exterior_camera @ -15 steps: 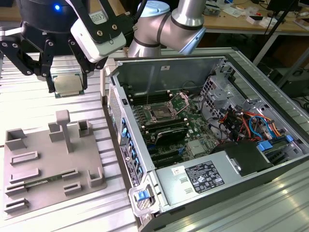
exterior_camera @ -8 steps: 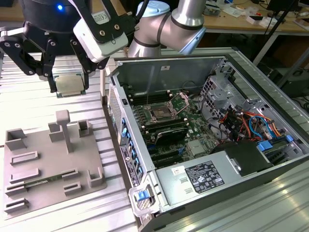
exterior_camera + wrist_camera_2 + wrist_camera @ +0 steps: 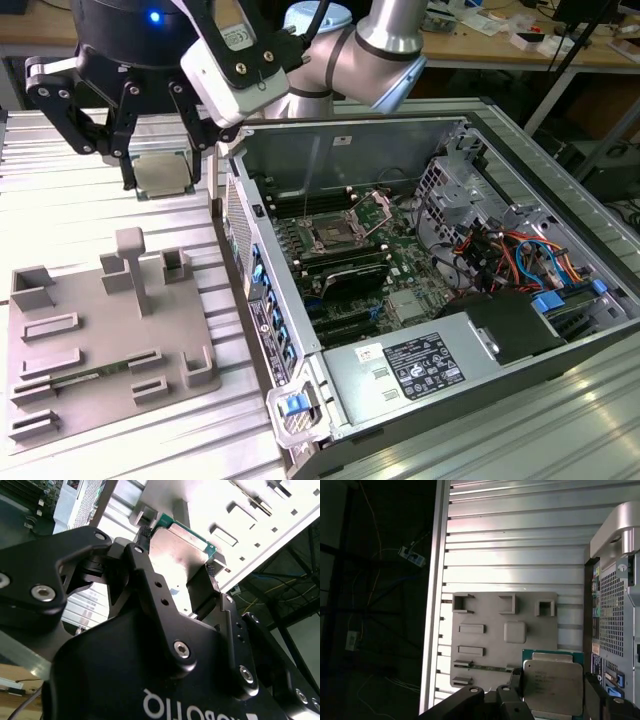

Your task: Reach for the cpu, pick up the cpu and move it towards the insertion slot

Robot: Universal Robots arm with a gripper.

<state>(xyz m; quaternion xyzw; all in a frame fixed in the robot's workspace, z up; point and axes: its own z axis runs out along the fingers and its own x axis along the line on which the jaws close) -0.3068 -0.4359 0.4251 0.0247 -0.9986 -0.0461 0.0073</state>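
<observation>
Holding the chip [image 3: 163,172] flat is what matters most in this carry. The hand [image 3: 160,178] is clamped on two opposite edges of it, in the upper left of the exterior view, clear above the ribbed counter [image 3: 60,215]. Both wrist views show the pale metal top of the chip [image 3: 180,555] [image 3: 552,685] pinched between the dark fingers [image 3: 145,535], with a green rim peeping out.

The grey plate [image 3: 100,330] lies in the lower left, well apart from the chip. The socket [image 3: 330,235] sits near the middle of the frame inside the open computer case [image 3: 340,150], and the case wall stands between it and the chip.

As I judge it, the move wants a height that clears that wall. It also wants a slow, level path, so the thin chip cannot twist in the grip.
</observation>
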